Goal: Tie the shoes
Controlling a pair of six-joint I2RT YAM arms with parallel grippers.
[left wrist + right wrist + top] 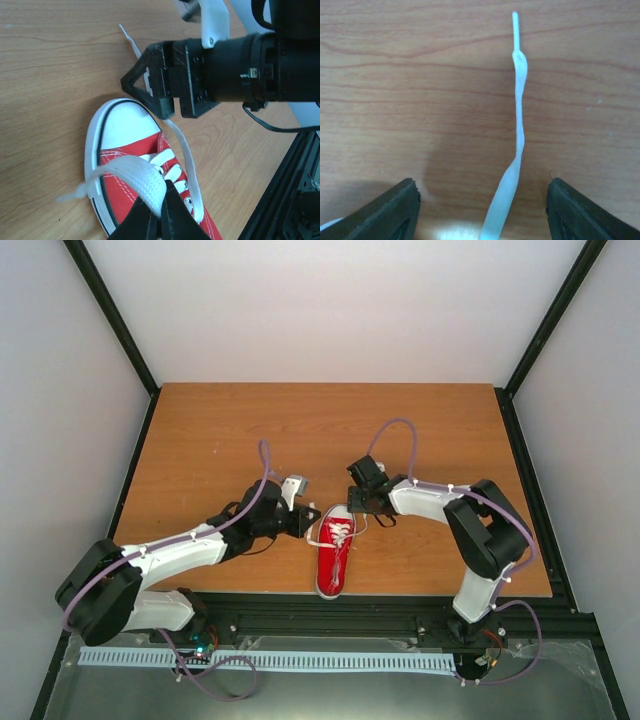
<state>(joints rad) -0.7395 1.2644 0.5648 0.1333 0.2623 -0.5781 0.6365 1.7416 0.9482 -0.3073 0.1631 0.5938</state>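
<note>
Top external view: a wood-grain surface (250,430) sits boxed in by plain white walls (330,310) and black frame posts (110,312). A red sneaker (334,562) lies near the surface's near edge, between the two arms, long axis running near to far, white toe cap pointing away from the arm bases. The left claw (161,202) is pressed together on a white lace (145,180) above the toe; the right claw (482,200), spread wide, straddles a loose lace end (520,125) lying flat on the wood.
</note>
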